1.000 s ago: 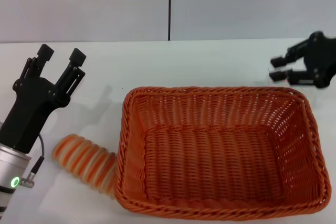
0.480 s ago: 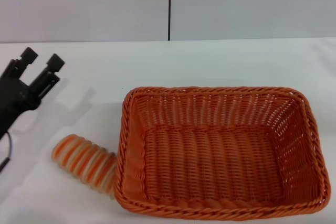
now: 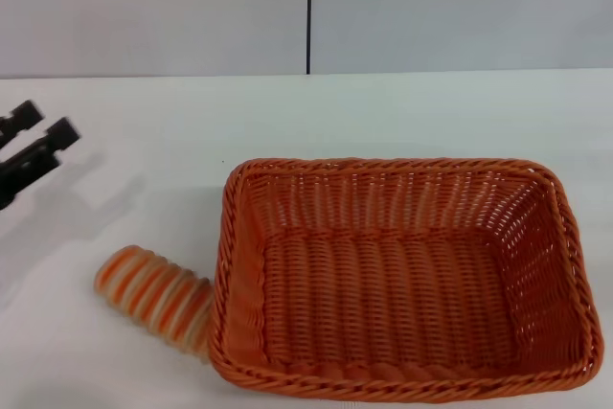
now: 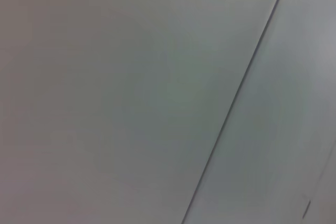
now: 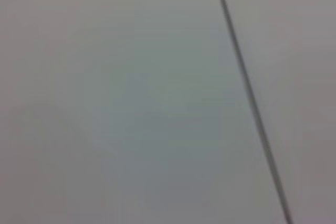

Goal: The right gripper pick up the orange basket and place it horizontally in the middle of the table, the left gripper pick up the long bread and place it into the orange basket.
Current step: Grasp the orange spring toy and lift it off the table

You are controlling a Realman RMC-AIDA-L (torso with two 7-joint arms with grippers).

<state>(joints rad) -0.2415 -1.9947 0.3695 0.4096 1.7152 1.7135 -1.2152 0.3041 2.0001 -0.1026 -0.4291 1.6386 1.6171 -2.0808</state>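
Lying nearest, the small ridged orange-and-cream striped long bread [image 3: 155, 296] rested on the plain white table [image 3: 383, 117], touching the left outer wall of the large rectangular woven orange basket [image 3: 402, 275]; basket sat lengthwise mid-table, holding nothing, so loading judged still to do; farther left, at the edge, the black two-fingered left gripper [image 3: 31, 141] hung with fingers apart, holding nothing; right gripper unseen.

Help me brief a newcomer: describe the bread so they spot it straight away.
On the white table sits a large orange basket. Just outside its left wall, touching the near corner, lies the long bread. It is the only small ridged thing there, striped orange and cream.
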